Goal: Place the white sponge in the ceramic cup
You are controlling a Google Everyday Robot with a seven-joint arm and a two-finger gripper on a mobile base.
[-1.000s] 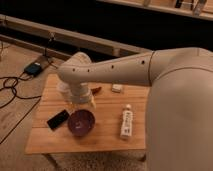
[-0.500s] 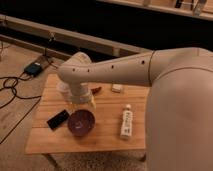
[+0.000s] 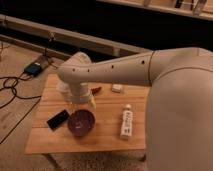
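The white sponge (image 3: 117, 88) lies on the wooden table (image 3: 107, 137) near its back edge, clear of the arm. My arm reaches from the right across the table. My gripper (image 3: 83, 102) hangs below the wrist, just above the back rim of the dark purple bowl (image 3: 81, 123) and well left of the sponge. A pale rounded shape (image 3: 63, 89) shows at the left of the wrist. It looks like the ceramic cup, mostly hidden by the arm.
A white bottle with dark markings (image 3: 127, 124) lies right of the bowl. A black phone (image 3: 58, 119) lies left of the bowl. A small red object (image 3: 96, 90) sits beside the wrist. Cables and a power box (image 3: 34, 68) lie on the floor at left.
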